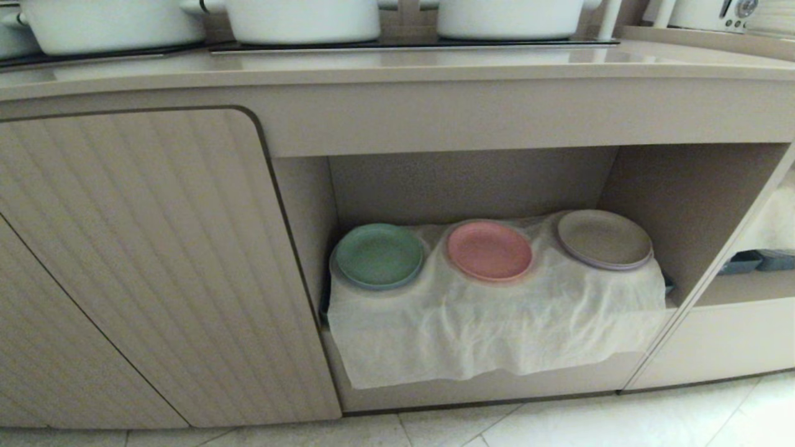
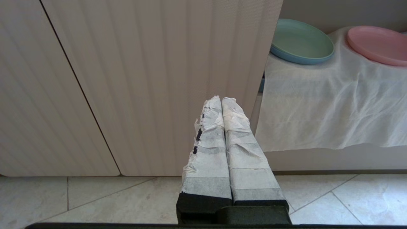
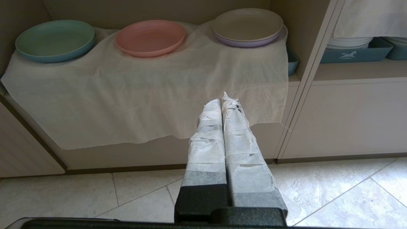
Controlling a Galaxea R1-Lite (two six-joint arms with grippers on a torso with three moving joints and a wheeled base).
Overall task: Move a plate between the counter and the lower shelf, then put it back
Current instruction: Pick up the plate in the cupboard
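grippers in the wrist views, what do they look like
Both alike: the left gripper and right gripper each have two long tapering fingers wrapped in wrinkled, fraying white tape, greyer toward the base, on a black mount. No cables or markings visible.

A counter (image 1: pixel 397 68) runs across the top, with four pots (image 1: pixel 304 18) on two panels at its back. Below it, the lower shelf (image 1: pixel 677 205) opens to the right of a closed cabinet door (image 1: pixel 143 261). On the cloth (image 1: pixel 490 323) draped over the shelf's base sit three plates in a row: the plate (image 1: pixel 489 250) in the middle, another plate (image 1: pixel 379 256) to its left, a stacked plate (image 1: pixel 604 239) to its right
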